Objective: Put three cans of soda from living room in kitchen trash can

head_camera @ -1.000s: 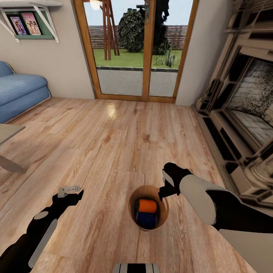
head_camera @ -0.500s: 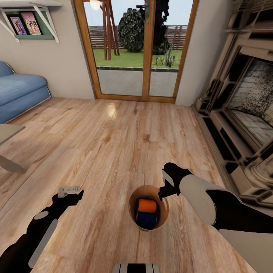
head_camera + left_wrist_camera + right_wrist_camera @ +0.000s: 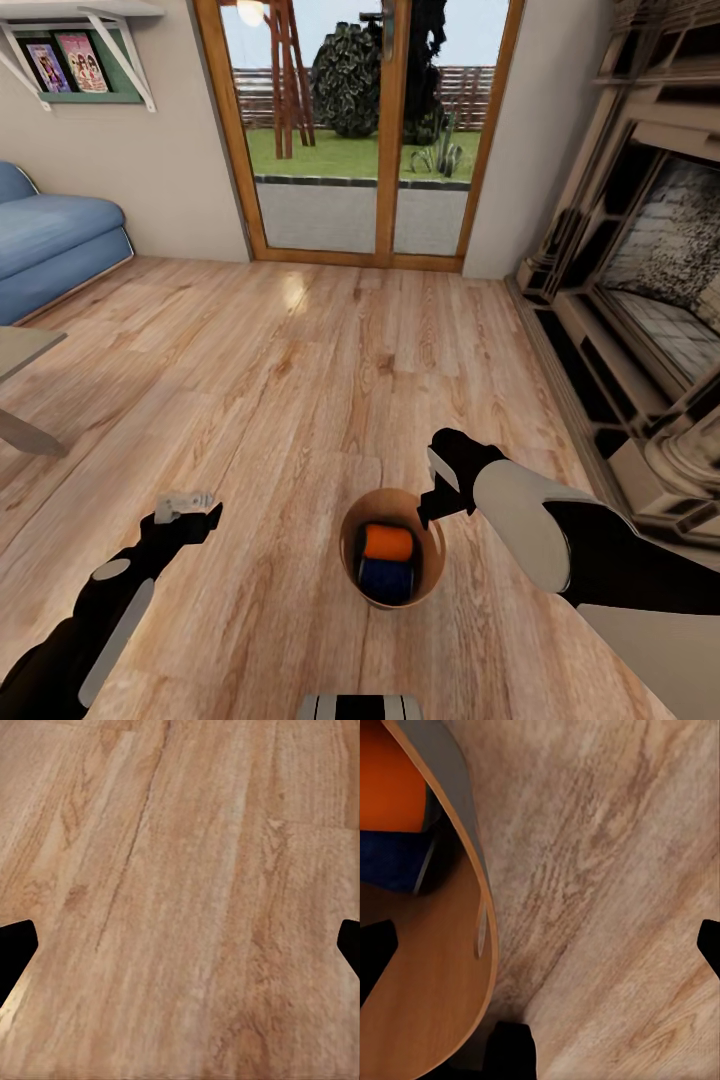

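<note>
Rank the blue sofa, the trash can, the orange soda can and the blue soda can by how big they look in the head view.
1. Blue sofa, though cut off by the picture's edge
2. Trash can
3. Orange soda can and blue soda can: they look alike, both partly hidden inside the can, so unranked.

A small round bucket with a coppery brown inner wall (image 3: 436, 570) stands on the light wooden plank floor (image 3: 300, 400), just beside and below the right black gripper (image 3: 432, 497). Inside it lie an orange soda can (image 3: 388, 542) and a blue soda can (image 3: 385, 578), touching each other. The left black gripper (image 3: 190, 510) hangs over bare floor, well apart from the bucket. Far beyond both grippers stand a wood-framed glass door (image 3: 355, 130) and a blue sofa (image 3: 55, 245).
</note>
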Robot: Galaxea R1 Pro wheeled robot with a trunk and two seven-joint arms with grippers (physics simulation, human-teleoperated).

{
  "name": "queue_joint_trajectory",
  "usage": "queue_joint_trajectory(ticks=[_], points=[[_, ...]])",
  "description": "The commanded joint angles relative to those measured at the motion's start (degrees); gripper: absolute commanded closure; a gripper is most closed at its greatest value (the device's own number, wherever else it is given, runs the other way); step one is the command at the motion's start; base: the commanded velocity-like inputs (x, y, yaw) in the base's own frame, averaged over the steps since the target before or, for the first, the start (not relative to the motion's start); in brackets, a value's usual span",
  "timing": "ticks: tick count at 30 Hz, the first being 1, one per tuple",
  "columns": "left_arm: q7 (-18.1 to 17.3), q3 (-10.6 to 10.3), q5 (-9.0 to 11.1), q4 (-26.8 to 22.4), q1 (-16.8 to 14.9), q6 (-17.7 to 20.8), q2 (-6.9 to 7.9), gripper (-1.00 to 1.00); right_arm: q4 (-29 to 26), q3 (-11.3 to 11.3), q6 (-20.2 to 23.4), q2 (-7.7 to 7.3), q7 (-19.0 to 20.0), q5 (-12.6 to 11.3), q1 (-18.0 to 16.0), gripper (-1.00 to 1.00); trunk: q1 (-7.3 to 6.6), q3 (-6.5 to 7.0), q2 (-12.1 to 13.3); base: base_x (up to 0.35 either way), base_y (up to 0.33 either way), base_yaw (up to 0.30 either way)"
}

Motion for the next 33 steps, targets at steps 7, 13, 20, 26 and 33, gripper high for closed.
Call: queue_joint_trajectory(ticks=[7,13,20,26,33], points=[[0.0,0.01,-0.06,2.7,-0.01,-0.01,-0.22,-1.0,-0.11,-0.13,0.0,0.0,-0.36,-0.01,-0.01,-1.0,0.0,0.0,0.0,0.0,0.0,0.0],[0.0,-0.02,-0.07,3.07,0.0,-0.02,-0.23,-1.0,-0.12,-0.17,0.0,0.0,-0.42,-0.02,-0.02,-1.0,0.0,0.0,0.0,0.0,0.0,0.0],[0.0,-0.04,-0.01,3.92,0.0,-0.02,-0.29,-1.0,-2.93,-0.22,0.0,-0.2,-0.17,-0.05,-0.02,-1.0,0.0,0.0,0.0,0.0,0.0,0.0],[0.0,-0.12,0.01,4.17,0.0,-0.11,-0.38,-1.0,-9.29,-0.03,0.0,-0.19,-0.1,-0.07,-0.02,-1.0,0.0,0.0,0.0,0.0,0.0,0.0],[0.0,-0.34,0.0,5.62,-0.02,-0.47,-0.85,-1.0,-22.86,0.17,0.0,0.05,0.01,-0.14,0.05,-1.0,0.0,0.0,0.0,0.0,0.0,0.0]])
